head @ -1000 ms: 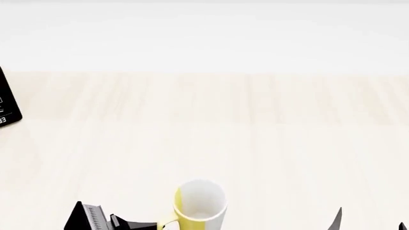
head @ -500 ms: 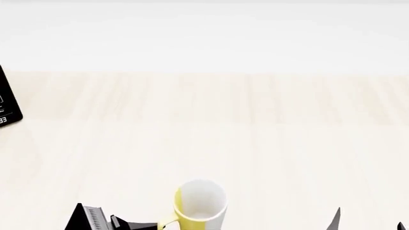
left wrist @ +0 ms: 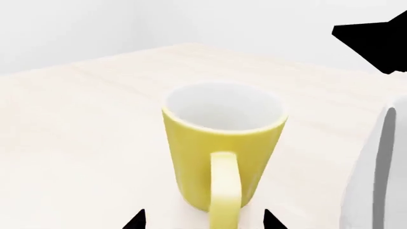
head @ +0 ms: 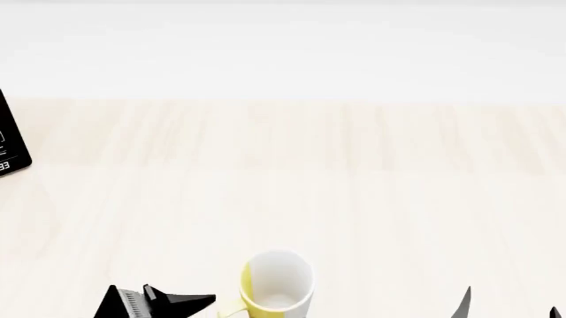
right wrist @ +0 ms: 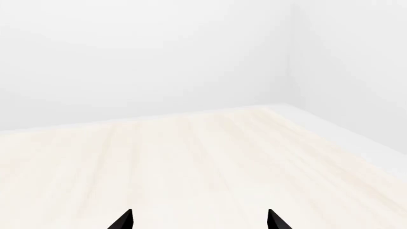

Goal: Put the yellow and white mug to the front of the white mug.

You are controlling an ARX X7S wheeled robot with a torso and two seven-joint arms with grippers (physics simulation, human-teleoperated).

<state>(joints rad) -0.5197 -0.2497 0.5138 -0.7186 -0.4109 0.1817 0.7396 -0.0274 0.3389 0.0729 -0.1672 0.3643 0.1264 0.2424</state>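
Note:
The yellow and white mug (head: 277, 281) stands upright near the bottom edge of the head view, white inside. In the left wrist view the mug (left wrist: 222, 143) shows its yellow side, and its loop handle (left wrist: 224, 191) points at the camera. My left gripper (left wrist: 203, 222) is open. Its two black tips flank the handle without touching it. In the head view the left gripper (head: 164, 301) sits just left of the mug. The white mug (left wrist: 375, 176) shows only as a glossy curved side at the wrist view's edge, close beside the yellow mug. My right gripper (right wrist: 198, 220) is open over bare table, and in the head view the right gripper (head: 513, 308) is right of the mug.
A pale wooden tabletop (head: 292, 165) stretches far ahead to a white wall. A black device (head: 10, 149) lies at the table's left edge. A black shape (left wrist: 378, 40), probably part of the other arm, shows beyond the mugs in the left wrist view.
In the head view my left gripper has shifted slightly and now shows a little higher beside the mug's handle. The mug and the right gripper have stayed about where they were.

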